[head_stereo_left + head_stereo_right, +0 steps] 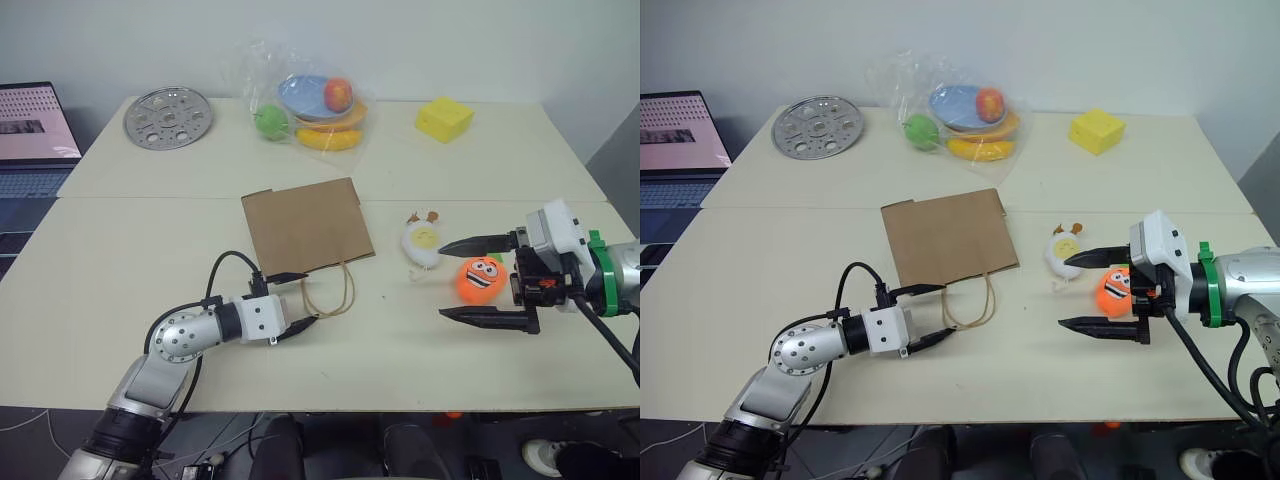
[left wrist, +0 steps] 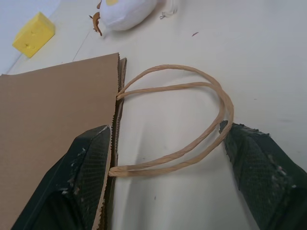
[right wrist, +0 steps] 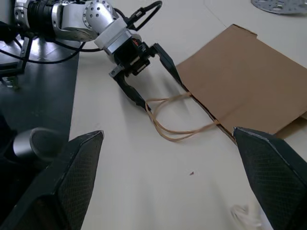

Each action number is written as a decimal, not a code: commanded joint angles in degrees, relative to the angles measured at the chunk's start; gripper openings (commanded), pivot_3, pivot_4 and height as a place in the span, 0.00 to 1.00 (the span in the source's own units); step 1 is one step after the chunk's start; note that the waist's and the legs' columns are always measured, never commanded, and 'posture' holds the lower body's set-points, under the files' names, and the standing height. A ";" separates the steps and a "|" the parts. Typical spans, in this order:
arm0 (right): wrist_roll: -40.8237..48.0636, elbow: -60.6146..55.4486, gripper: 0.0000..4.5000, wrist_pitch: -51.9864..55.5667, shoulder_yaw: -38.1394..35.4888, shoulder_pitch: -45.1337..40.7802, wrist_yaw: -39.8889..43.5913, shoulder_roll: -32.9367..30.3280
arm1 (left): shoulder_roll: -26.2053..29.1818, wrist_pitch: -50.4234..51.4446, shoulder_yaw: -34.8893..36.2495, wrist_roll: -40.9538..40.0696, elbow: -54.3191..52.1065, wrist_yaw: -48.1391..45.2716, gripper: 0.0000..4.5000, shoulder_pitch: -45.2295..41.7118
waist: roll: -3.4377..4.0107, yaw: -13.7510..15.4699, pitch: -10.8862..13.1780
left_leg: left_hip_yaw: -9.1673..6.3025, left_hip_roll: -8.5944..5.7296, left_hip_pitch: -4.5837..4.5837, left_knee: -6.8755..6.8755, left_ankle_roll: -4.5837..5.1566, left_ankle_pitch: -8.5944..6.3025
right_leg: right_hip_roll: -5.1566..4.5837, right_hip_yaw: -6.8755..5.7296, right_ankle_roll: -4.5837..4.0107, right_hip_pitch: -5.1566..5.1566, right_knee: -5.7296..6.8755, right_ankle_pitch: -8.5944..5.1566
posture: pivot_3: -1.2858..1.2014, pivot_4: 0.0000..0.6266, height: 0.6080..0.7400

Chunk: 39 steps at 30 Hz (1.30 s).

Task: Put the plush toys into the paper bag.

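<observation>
Nearest, left gripper (image 1: 297, 302) low over the pale surface (image 1: 150, 250), jaws spread, one finger at the open edge of the paper bag (image 1: 305, 226), the other just outside the looped cord handles (image 1: 333, 296); nothing pinched. Brown paper bag flat on the surface, mouth and handles toward the robot.

Off to the right, right gripper (image 1: 472, 279) above the surface, pointing across toward the bag, jaws spread wide, one finger over the egg toy's near edge, the other nearer the robot than the carrot; nothing held. Orange carrot toy (image 1: 480, 281) with its cartoon face between those two fingers, resting on the surface; contact with either finger impossible to tell. White egg-shaped toy (image 1: 421, 241) with a yellow patch just beyond, lying beside the carrot and to the right of the bag, apart from it.

Farther back, across a seam in the surface: round perforated metal disc (image 1: 168, 117) at the left, clear plastic bag of fruit (image 1: 310, 105) in the middle, yellow cube (image 1: 444, 119) at the right. Open laptop (image 1: 33, 135) at the far left edge.
</observation>
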 commanded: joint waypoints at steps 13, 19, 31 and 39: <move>-0.14 -1.32 1.00 -1.12 -0.74 0.54 -0.60 0.10 | 0.18 6.21 0.71 -6.62 -1.88 -4.66 0.04 -3.34 | 0.00 0.00 0.00 | -0.04 0.00 0.01 0.00 0.00 0.00 | 0.01 -0.03 0.00 0.00 0.01 0.00 | 0.52 0.24 1.00; -3.26 -2.09 1.00 1.15 2.89 0.63 -5.86 0.75 | 0.57 26.94 4.23 -20.53 -10.85 -6.97 0.02 -7.54 | -0.01 -0.03 0.00 | -0.08 0.00 -0.01 0.02 0.00 0.00 | 0.02 -0.05 0.02 0.01 0.02 -0.01 | 0.52 0.24 1.00; -15.99 3.94 0.57 -2.19 19.21 -7.72 -19.71 19.41 | 3.14 55.66 15.62 -43.48 -12.15 -5.78 0.00 -16.41 | -0.03 -0.55 -0.01 | -0.29 0.04 -0.02 0.04 -0.01 0.01 | 0.11 -0.23 0.06 0.03 0.06 -0.04 | 0.52 0.24 1.00; -27.43 14.67 0.00 -8.21 26.58 -12.79 -28.34 33.47 | 1.52 61.22 17.56 -47.70 -12.69 -2.46 0.00 -18.48 | -0.03 -0.31 0.00 | -0.44 0.03 -0.07 -0.05 -0.02 0.01 | 0.10 -0.36 -0.01 -0.02 0.14 0.00 | 0.52 0.24 1.00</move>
